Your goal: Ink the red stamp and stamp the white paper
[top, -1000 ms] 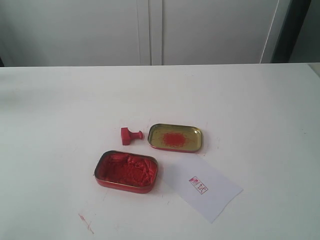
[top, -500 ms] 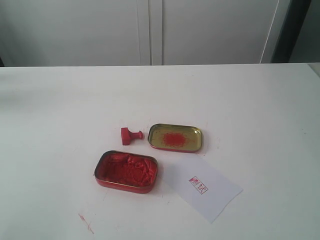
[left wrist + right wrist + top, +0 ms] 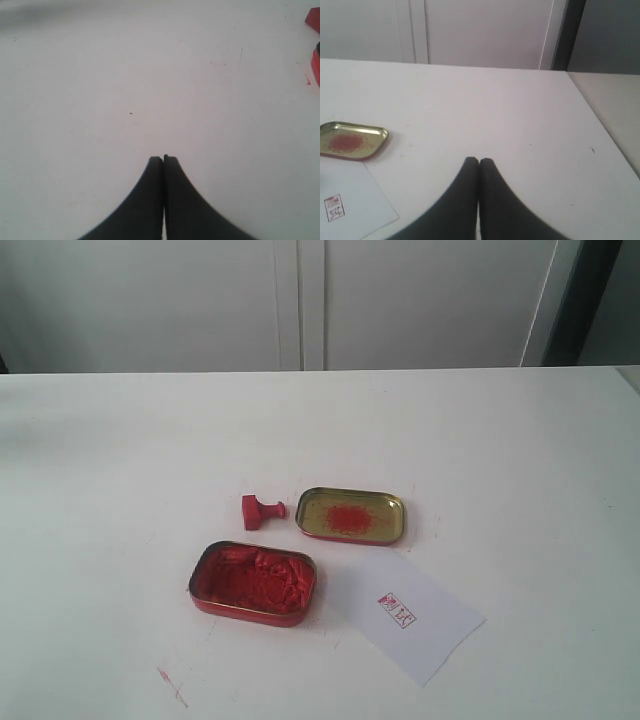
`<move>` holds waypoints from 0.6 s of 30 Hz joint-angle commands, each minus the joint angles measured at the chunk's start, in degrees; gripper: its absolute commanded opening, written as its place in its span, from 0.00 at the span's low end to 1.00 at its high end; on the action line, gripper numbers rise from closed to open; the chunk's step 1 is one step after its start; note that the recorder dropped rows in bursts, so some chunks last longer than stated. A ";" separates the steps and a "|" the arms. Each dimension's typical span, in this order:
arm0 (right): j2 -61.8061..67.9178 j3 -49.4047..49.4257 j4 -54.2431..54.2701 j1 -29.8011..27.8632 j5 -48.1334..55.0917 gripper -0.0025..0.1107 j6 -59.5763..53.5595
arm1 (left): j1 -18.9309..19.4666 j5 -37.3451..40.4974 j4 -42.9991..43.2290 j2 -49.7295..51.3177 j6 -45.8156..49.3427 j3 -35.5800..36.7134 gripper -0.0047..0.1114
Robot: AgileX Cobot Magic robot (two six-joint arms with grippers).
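The red stamp [image 3: 261, 510] lies on its side on the white table, just left of the gold lid. The white paper [image 3: 405, 613] with a small red seal print [image 3: 397, 610] lies at the front right, and shows again in the right wrist view [image 3: 350, 210]. My left gripper [image 3: 163, 159] is shut over bare table, holding nothing. My right gripper [image 3: 479, 161] is shut too, to the right of the paper and lid, with nothing in it. Neither gripper appears in the exterior view.
The red tin of ink paste [image 3: 252, 582] sits open in front of the stamp. The gold lid with a red smear [image 3: 350, 515] lies behind the paper; it shows in the right wrist view [image 3: 351, 141]. The table's right edge [image 3: 600, 125] runs near my right gripper.
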 commanded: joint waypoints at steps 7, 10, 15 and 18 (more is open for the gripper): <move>-0.42 5.34 -0.09 -0.40 -5.75 0.02 -0.50 | 0.11 0.40 -0.23 -0.26 -0.45 0.53 0.04; -0.42 6.95 -0.09 -0.40 -6.07 0.02 -0.50 | 0.11 0.40 -0.23 -0.26 -0.45 0.53 0.04; -0.42 9.05 -0.09 -0.40 -7.40 0.02 -0.50 | 0.11 0.40 -0.23 -0.26 -0.45 0.53 0.04; -0.42 9.83 -0.09 -0.40 -7.80 0.02 -0.50 | 0.11 0.40 -0.23 -0.26 -0.45 0.53 0.04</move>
